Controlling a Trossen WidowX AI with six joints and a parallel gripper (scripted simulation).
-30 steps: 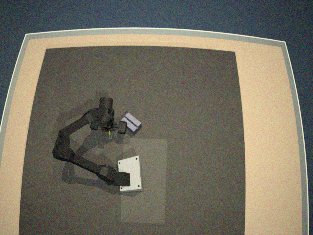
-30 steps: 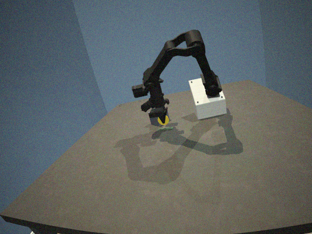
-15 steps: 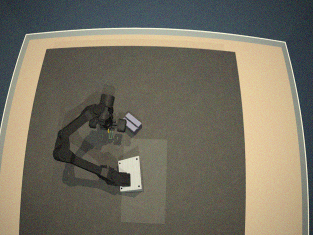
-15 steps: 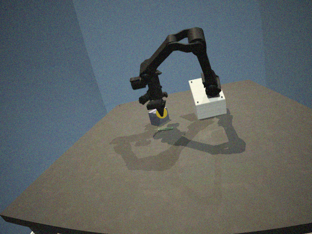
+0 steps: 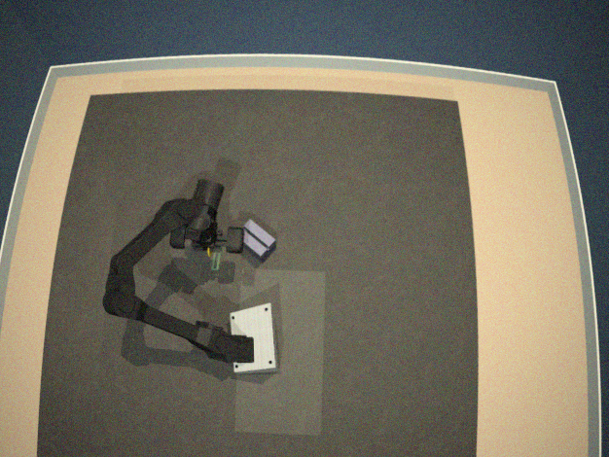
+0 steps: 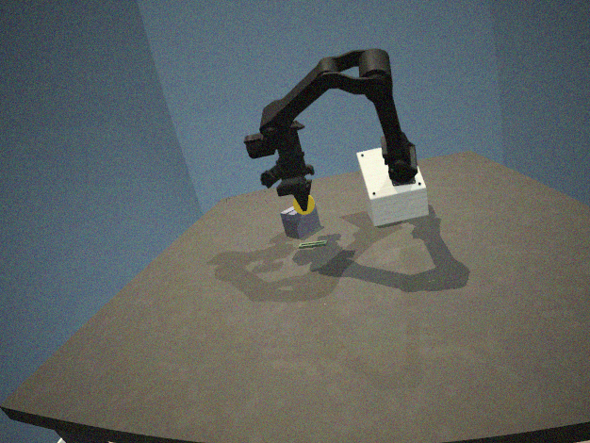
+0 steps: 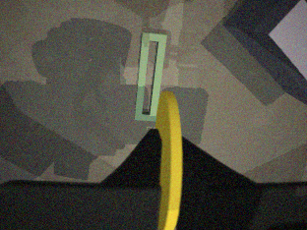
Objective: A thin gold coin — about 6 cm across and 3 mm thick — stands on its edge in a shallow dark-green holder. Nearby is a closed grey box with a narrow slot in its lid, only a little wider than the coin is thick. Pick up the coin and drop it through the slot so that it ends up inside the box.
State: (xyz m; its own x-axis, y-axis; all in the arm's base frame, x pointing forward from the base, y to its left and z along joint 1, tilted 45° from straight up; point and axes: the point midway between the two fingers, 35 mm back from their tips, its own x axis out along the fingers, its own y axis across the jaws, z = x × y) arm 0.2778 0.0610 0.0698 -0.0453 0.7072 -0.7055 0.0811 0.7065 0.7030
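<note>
So my end effector [image 6: 300,194] is clenched on the thin gold coin [image 6: 303,205], lifted above the empty dark-green holder [image 6: 312,244]. Pickup looks done. Left: aligning it over the grey slotted box [image 6: 300,221] just beside and dropping it in.

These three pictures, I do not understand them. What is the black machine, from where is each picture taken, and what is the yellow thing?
The black machine is a robot arm standing on a white base block. One picture looks straight down from above, one looks from the side, and one comes from a camera on the arm's wrist, looking past its gripper. The gripper is a two-fingered clamp. It is shut on the yellow thing, a thin gold coin, held on edge in the air. On the dark table lie a small green holder, with nothing in it, and a grey box with a narrow slot in its lid. The coin is not yet over the slot.
</note>
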